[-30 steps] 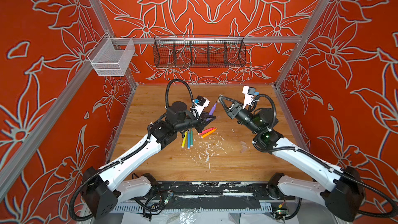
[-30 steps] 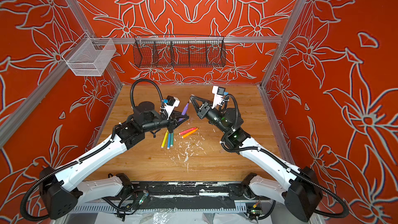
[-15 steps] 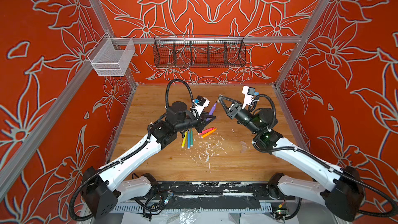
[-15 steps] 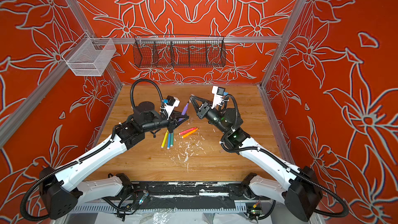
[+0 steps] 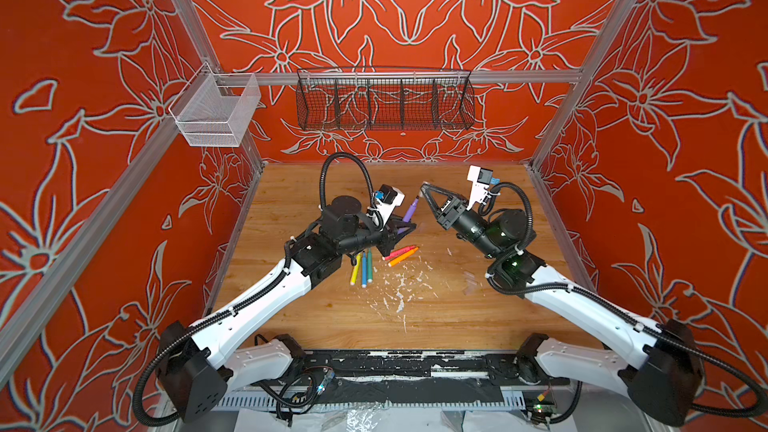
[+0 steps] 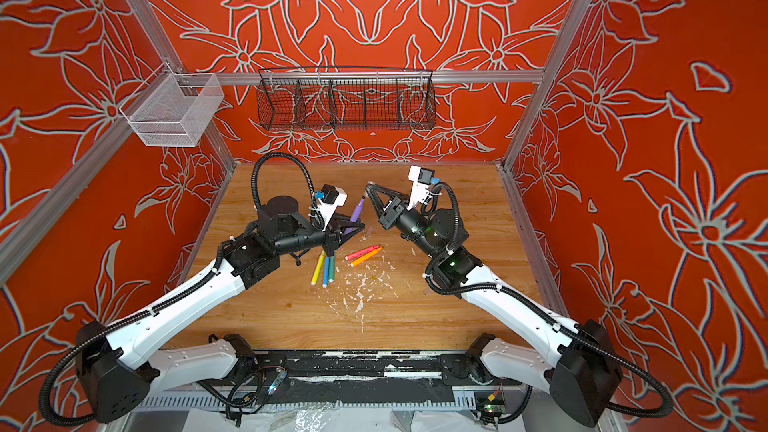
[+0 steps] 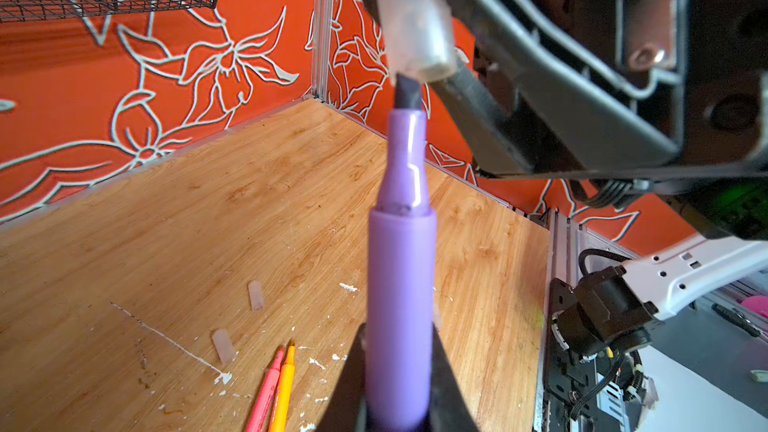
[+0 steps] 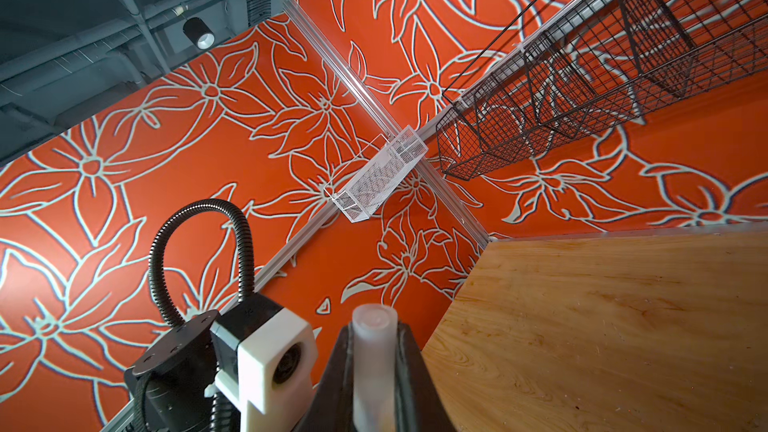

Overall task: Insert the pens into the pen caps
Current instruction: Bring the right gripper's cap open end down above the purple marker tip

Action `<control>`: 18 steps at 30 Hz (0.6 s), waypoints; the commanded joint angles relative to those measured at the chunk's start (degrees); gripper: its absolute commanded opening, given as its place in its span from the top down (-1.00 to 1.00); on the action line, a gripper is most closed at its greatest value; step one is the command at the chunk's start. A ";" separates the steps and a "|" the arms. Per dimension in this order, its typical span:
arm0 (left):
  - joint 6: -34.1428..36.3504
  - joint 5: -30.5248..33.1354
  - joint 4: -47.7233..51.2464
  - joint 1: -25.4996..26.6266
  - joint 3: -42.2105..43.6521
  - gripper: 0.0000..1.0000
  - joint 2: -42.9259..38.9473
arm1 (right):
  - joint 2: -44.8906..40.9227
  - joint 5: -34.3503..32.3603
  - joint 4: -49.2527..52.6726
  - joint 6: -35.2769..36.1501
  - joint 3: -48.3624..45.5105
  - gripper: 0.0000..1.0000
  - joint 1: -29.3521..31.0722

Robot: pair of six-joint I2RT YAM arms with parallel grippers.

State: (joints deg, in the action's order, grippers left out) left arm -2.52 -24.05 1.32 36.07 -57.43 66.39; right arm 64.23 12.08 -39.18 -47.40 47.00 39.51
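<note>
Six pens (image 5: 409,213) (image 5: 355,268) (image 5: 364,270) (image 5: 369,264) (image 5: 399,251) (image 5: 403,258) — several caps (image 7: 409,14) (image 7: 255,295) (image 7: 223,346) visible

Both top views hang high at the near edge, looking down over the whole counter (image 5: 415,317). Left wrist view sits tight behind the purple pen (image 7: 400,284), facing the far right corner. Right wrist view, close behind the clear cap (image 8: 372,351), tilts up; both wrist views catch the black wire basket (image 8: 582,89).

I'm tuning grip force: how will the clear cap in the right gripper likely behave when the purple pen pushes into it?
The clear cap looks smooth and small, so it may slide back in the right gripper. The purple pen meets its mouth off-centre, so it could tilt.
</note>
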 commanded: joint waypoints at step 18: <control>-3.65 2.34 -1.77 0.40 -1.18 1.00 -1.04 | 0.34 0.26 -3.26 2.22 -3.64 1.00 4.59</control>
State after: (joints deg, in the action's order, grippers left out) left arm -3.95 -22.39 1.61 36.12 -57.43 66.30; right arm 65.73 11.20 -41.15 -46.89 45.41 42.04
